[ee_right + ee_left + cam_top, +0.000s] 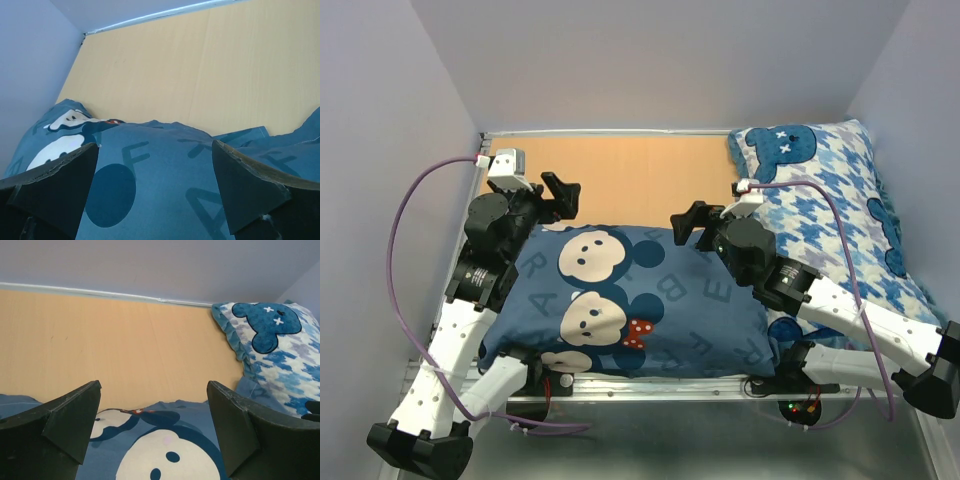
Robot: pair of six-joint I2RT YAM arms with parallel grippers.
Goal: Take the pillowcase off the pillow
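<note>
The dark blue pillowcase (640, 300), printed with mouse faces, a red bow and letters, lies plump across the table's near half. The white pillow is hidden inside it. My left gripper (558, 196) is open and empty above the case's far left corner. Its wrist view shows the case (160, 450) below the spread fingers (70, 415). My right gripper (687, 224) is open and empty over the case's far edge, right of centre. Its wrist view shows the lettered fabric (165, 180) between the fingers (250, 185).
A blue-and-white houndstooth pillow with blue bears (840, 200) lies along the right wall and also shows in the left wrist view (280, 350). Bare wooden tabletop (620, 170) stretches beyond the case to the back wall. Purple cables loop from both wrists.
</note>
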